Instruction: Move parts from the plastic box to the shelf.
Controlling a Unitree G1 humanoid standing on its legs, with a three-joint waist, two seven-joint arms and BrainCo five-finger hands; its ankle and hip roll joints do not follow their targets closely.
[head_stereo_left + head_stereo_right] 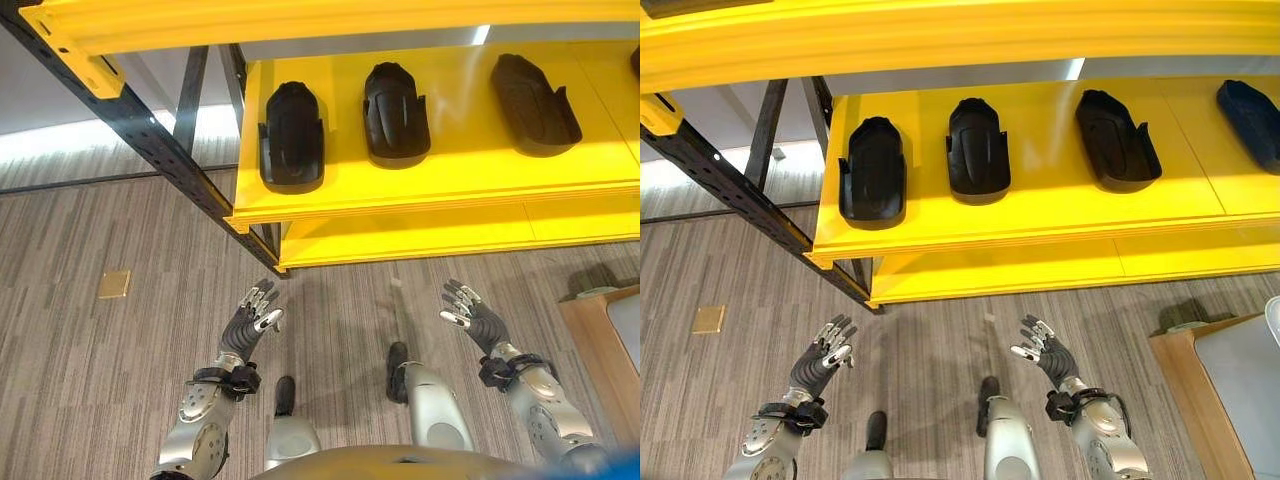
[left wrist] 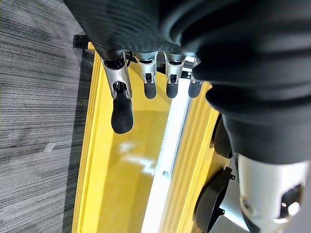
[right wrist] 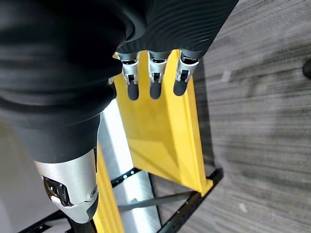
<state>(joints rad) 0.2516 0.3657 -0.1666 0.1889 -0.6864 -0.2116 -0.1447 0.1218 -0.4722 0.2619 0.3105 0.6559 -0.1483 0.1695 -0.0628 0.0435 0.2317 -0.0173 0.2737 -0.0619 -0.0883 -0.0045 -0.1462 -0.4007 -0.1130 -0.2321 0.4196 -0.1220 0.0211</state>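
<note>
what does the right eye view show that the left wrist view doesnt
Right eye view alone: the right hand held open over the carpet, and a wooden stand at the robot's right. Left wrist view alone: the lower shelf board seen close past the fingers. Both: the open left hand, the yellow shelf and black parts.

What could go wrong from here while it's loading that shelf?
Both the left hand and right hand are open and empty, so nothing can drop now. The shelf already holds black parts in a row; another set too close could knock one. The upper beam overhangs, so a raised arm might strike it.
</note>
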